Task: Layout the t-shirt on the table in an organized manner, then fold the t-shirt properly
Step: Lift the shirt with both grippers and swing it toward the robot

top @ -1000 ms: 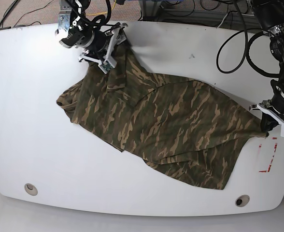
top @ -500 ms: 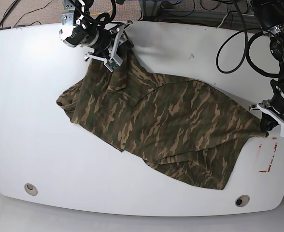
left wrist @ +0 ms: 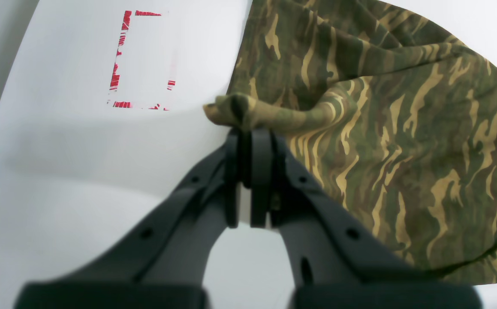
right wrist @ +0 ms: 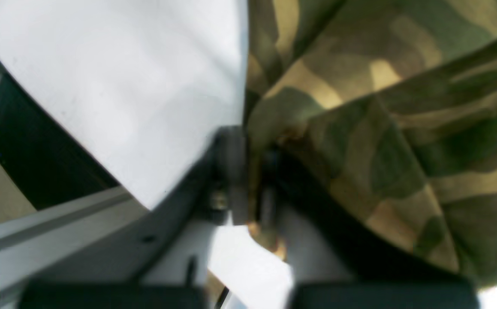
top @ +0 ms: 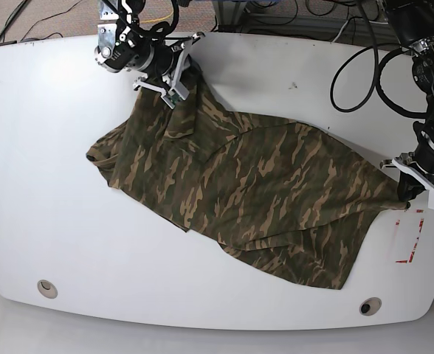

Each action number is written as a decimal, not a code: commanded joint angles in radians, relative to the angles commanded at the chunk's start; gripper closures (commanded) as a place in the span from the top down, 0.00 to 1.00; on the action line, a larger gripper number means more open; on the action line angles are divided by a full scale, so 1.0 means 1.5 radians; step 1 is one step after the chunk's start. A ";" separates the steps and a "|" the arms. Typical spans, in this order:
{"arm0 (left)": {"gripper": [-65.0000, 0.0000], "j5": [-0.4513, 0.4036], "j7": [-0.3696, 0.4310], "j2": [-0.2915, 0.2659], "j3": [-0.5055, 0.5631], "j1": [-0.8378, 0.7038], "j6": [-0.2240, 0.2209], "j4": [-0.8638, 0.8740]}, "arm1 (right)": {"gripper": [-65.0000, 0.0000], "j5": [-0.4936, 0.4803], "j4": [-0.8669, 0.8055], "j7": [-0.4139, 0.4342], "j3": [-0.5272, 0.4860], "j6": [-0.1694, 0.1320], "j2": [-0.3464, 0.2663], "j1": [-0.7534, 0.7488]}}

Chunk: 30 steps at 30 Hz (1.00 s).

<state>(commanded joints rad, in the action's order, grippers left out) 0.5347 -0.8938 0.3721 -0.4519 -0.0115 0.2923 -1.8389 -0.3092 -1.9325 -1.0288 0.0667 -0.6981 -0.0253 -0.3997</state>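
The t-shirt (top: 246,195) lies diagonally across the surface (top: 47,184) between both arms, right end effector (top: 174,82) and left end effector (top: 407,198) each clamped on opposite corners.

Soft matt camo cloth shirt (top: 254,199); glossy smooth white table (top: 47,184); matt dark plastic fingers (left wrist: 261,171); worn red tape (left wrist: 119,64).

There is one t-shirt (top: 246,199) and it lies on one table (top: 47,162). Two grippers are seen, the left gripper (top: 407,198) and the right gripper (top: 178,82), each one closed on an edge of the cloth. The table has two round grommet holes (top: 47,287), near its front edge. One red tape outline (top: 412,236) is on it.
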 joint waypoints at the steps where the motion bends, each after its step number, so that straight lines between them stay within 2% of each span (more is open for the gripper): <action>1: 0.00 0.000 0.000 0.000 0.000 0.000 0.000 0.000 | 0.00 0.000 -0.009 -0.002 0.000 0.000 0.000 0.000; 9: 0.00 0.004 0.001 0.003 -0.002 0.002 0.000 -0.007 | 0.00 0.000 -0.060 -0.015 0.005 0.000 -0.010 0.006; 14: 0.00 0.001 0.001 0.004 -0.003 0.025 0.000 -0.038 | 0.00 -0.006 -0.058 -0.021 0.046 0.000 -0.027 0.053; 17: 0.00 0.000 0.001 0.005 -0.002 0.052 0.000 -0.046 | 0.00 -0.005 -0.058 -0.026 0.084 0.000 -0.042 0.106; 22: 0.00 -0.007 0.001 0.010 0.001 0.113 0.000 -0.042 | 0.00 -0.001 -0.040 -0.072 0.124 0.000 -0.065 0.223; 30: 0.00 -0.080 0.001 0.009 0.047 0.228 0.000 -0.042 | 0.00 0.000 0.029 -0.103 0.157 0.000 -0.106 0.410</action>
<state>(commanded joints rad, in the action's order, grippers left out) 0.4150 -0.8922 0.3859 -0.3813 0.3307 0.2923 -1.9018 -0.3092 -1.8896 -1.1838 0.3015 -0.6981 -0.1849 0.2156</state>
